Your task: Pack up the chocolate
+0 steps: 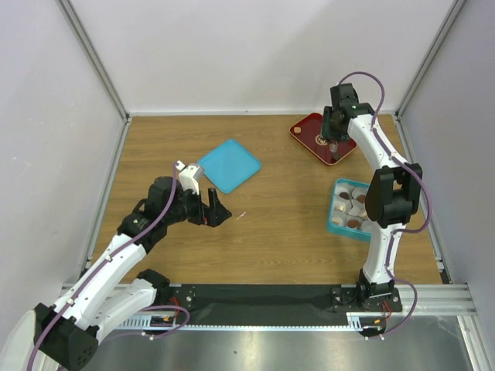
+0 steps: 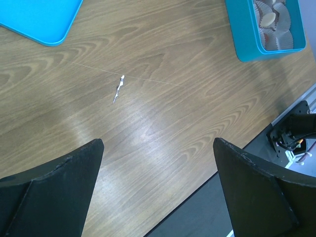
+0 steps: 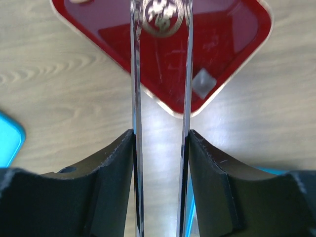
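Observation:
Several chocolates (image 1: 353,205) in paper cups sit in the teal box (image 1: 338,224) at the right; a cream piece (image 2: 269,19) and the box wall (image 2: 247,44) show in the left wrist view. One tan piece (image 1: 296,130) lies at the left corner of the dark red tray (image 1: 313,124). My right gripper (image 1: 334,127) hangs over this tray (image 3: 232,44). It (image 3: 160,136) is shut on metal tongs (image 3: 136,74), whose blades reach to the gold emblem (image 3: 163,17). My left gripper (image 1: 216,210) is open and empty above bare wood (image 2: 158,143).
A teal lid (image 1: 228,165) lies flat at the table's middle left, also in the left wrist view (image 2: 39,19). A small white scrap (image 2: 118,89) lies on the wood. A pale square patch (image 3: 202,81) shows in the red tray. Walls enclose three sides.

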`<state>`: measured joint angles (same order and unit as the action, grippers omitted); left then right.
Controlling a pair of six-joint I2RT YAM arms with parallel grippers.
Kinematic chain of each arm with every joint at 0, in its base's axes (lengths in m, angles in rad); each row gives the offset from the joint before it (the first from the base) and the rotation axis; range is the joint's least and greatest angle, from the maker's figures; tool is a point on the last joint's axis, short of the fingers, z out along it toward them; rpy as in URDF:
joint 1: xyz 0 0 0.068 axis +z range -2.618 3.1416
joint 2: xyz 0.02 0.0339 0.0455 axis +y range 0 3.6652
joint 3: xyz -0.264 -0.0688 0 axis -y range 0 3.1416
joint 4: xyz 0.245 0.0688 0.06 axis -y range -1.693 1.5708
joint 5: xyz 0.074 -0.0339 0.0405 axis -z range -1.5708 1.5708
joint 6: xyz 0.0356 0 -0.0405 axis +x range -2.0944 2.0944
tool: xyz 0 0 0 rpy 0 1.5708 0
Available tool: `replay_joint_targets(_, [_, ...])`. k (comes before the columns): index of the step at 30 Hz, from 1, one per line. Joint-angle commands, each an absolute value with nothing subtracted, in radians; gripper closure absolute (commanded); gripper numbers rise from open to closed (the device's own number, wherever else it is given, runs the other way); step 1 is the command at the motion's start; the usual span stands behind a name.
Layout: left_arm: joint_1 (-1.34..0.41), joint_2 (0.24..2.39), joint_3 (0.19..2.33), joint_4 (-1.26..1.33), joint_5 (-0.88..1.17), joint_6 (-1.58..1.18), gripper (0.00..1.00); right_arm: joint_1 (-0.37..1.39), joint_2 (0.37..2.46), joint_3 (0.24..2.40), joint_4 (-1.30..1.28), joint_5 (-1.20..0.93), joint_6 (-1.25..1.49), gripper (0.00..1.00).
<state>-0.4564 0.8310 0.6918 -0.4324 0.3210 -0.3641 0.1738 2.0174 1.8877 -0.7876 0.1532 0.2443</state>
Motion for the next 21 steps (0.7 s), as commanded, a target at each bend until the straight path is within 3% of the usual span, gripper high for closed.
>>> replay_joint_targets(1, [-0.448,0.836,0.716,-0.431,0.308,-0.342,0.00,0.144,2.063,1.976,-0.750,0.175,0.192,0.49])
replay_joint_targets(8, [-0.448,0.836,0.715,-0.440,0.287,-0.342,0.00,0.126,2.138,1.983,-0.689,0.100,0.183,0.49])
replay_joint_targets(21, [-0.448,0.853,0.716,-0.440,0.282,-0.342,0.00,0.150,2.215,1.983,-0.640,0.193,0.068,0.49])
